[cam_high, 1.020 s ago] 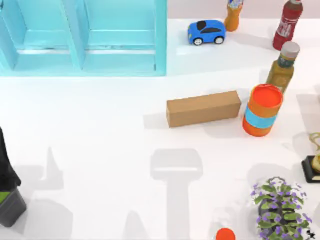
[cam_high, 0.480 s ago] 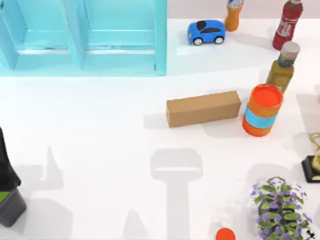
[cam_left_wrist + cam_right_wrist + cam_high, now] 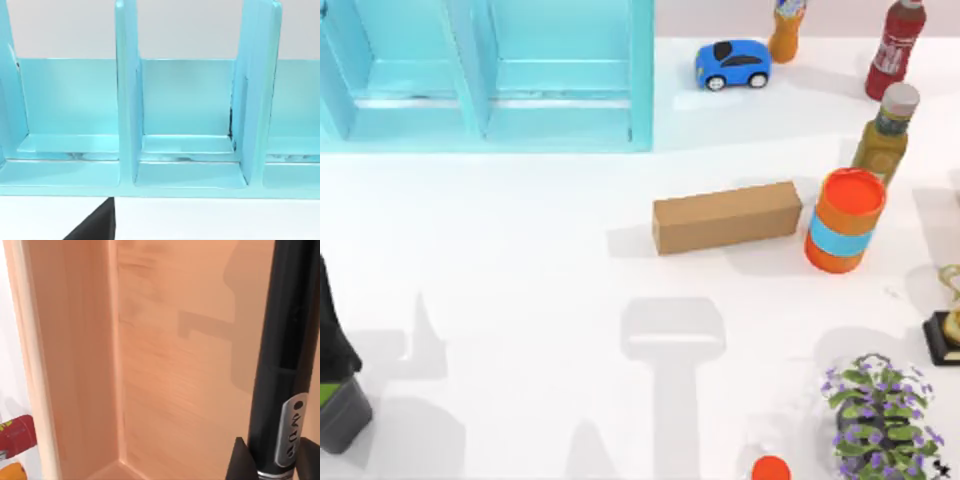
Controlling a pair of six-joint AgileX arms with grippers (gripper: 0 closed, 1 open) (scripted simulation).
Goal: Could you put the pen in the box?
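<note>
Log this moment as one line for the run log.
right gripper: shut on pen | pen: at box interior, not released | left arm: parked at table's left edge, facing cyan shelf

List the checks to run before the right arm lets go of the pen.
1. Grip: pen sits between the right gripper fingers near its label band: ok.
2. Drop zone: brown walled interior lies behind the pen: ok.
3. That interior is the box: cannot tell.
4. Pen clear of the interior's walls and floor: cannot tell.
5. Left arm parked at the table's left edge, apart from the box: ok.
6. Orange cylinder close to the brown block's right end, contact: cannot tell.
</note>
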